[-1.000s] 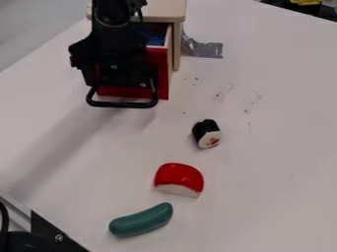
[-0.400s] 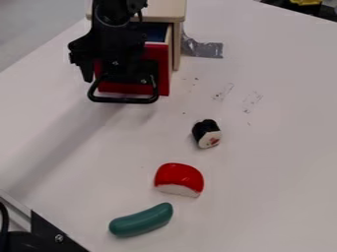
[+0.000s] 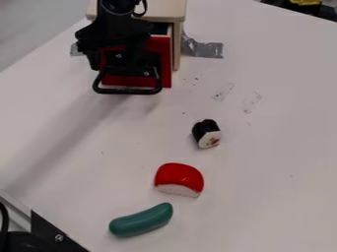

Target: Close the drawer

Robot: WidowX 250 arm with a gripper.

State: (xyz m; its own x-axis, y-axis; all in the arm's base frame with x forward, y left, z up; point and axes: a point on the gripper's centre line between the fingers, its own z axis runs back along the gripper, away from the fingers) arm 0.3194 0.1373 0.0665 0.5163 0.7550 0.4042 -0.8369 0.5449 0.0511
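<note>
Black gripper (image 3: 115, 66) by the red drawer (image 3: 166, 59), jaws spread apart, drawer a bit open, toys on the white worktop (image 3: 263, 162)

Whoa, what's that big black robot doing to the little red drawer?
The robot arm has its black gripper right up at the front of the red drawer, just above its black handle. It looks like it is there to push the drawer shut. The drawer is not all the way in yet: it pokes out of the wooden cabinet. The green toy and the red and white toy lie on the table, away from the gripper.
</note>
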